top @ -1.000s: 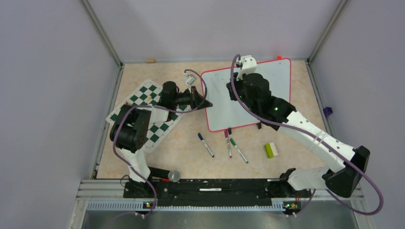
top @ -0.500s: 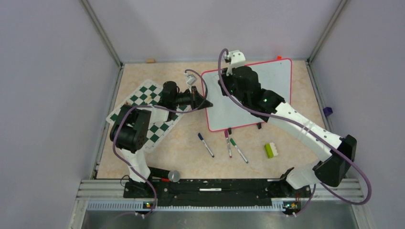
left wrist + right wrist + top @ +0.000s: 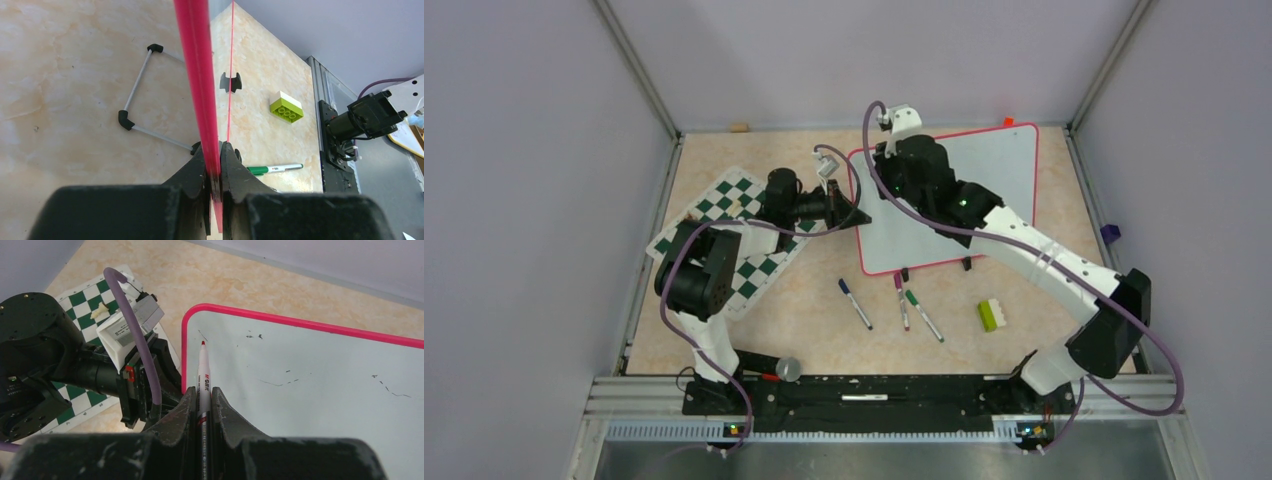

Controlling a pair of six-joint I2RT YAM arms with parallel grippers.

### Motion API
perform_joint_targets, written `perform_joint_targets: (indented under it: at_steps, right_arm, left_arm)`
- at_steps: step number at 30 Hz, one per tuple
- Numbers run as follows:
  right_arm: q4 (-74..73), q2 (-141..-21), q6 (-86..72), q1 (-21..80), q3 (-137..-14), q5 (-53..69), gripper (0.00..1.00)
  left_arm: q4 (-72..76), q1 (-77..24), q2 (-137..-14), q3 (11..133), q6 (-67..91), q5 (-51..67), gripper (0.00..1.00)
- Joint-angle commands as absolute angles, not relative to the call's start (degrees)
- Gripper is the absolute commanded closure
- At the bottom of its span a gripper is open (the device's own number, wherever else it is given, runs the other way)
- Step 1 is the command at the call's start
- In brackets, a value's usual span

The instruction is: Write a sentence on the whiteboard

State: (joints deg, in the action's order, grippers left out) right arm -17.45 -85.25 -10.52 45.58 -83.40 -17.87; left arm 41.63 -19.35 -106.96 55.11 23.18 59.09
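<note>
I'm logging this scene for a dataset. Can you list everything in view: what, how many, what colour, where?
whiteboard: one, white with a red-pink frame, far middle of the table
chess mat: one, green and white, left of the whiteboard
blue-capped marker: one, lying in front of the whiteboard
pink-capped marker: one, beside it to the right
green-capped marker: one, rightmost of the three
red marker: one, red tip, white barrel, over the whiteboard's corner
toy brick: one, lime and white, right of the markers
purple object: one, at the right table edge, too small to identify
left gripper: shut on the whiteboard's frame
right gripper: shut on the red marker
</note>
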Motion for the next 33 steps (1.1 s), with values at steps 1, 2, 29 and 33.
perform_joint_targets:
  at_steps: [1, 2, 29, 33]
  right_arm:
    - [-15.62, -86.09, -10.10, 45.25, -86.54, -17.75, 1.00]
    - [-15.44, -86.17, -10.10, 45.23, -86.45, -17.79, 1.00]
    - [-13.92, -88.67, -9.06, 44.94, -87.80, -21.78, 1.00]
    - [-14.04, -89.20, -8.76, 44.70, -88.31, -22.09, 1.00]
  left_arm:
    - [36.50, -20.65, -108.50, 54.53, 12.74, 58.24, 1.00]
    - [36.41, -20.60, -108.59, 54.62, 12.74, 58.22, 1.00]
    - [35.16, -20.43, -109.98, 56.34, 13.18, 59.02, 1.00]
    - [35.16, -20.43, -110.02, 56.25, 13.25, 58.93, 1.00]
